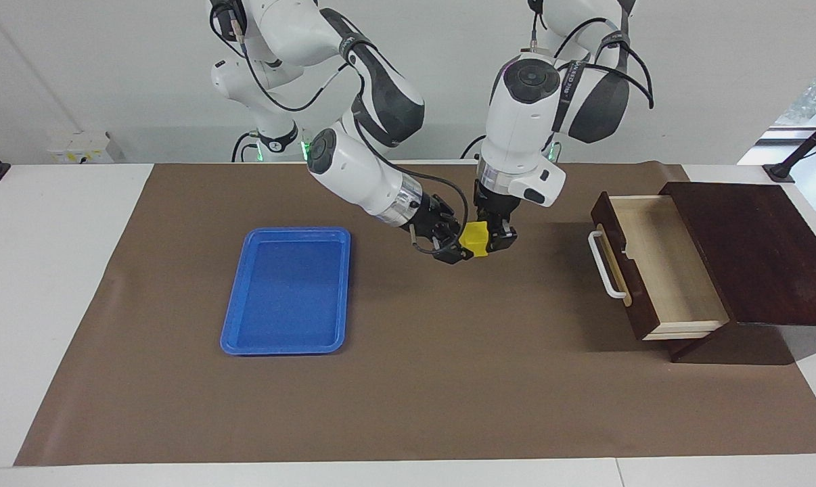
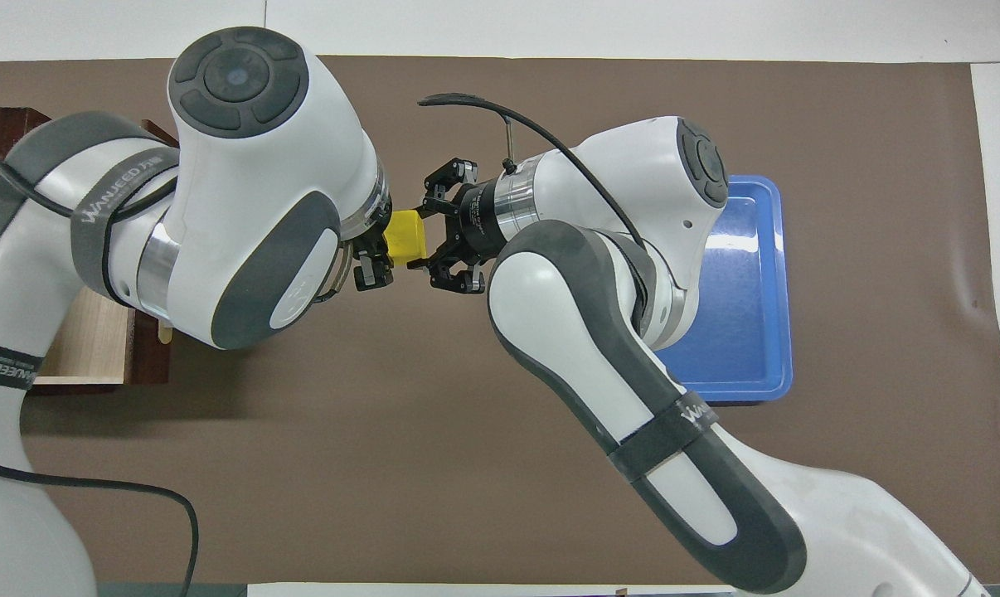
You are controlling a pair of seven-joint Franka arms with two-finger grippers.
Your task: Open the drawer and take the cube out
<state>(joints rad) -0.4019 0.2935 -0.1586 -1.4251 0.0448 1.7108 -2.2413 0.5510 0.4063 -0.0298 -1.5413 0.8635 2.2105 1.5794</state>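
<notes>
The yellow cube (image 1: 476, 237) (image 2: 404, 235) hangs in the air over the middle of the brown mat, between both hands. My left gripper (image 1: 493, 239) (image 2: 381, 250) comes down on it from above, its fingers still clamped on the cube's sides. My right gripper (image 1: 463, 246) (image 2: 424, 236) reaches in sideways from the tray's end and is shut on the same cube. The drawer (image 1: 660, 269) (image 2: 92, 348) stands pulled out of its dark wooden box at the left arm's end of the table. Its pale interior is bare.
A flat blue tray (image 1: 234, 318) (image 2: 778, 332) lies on the mat toward the right arm's end; the right arm's elbow overhangs part of it in the overhead view. The dark box (image 1: 753, 250) takes up the left arm's end.
</notes>
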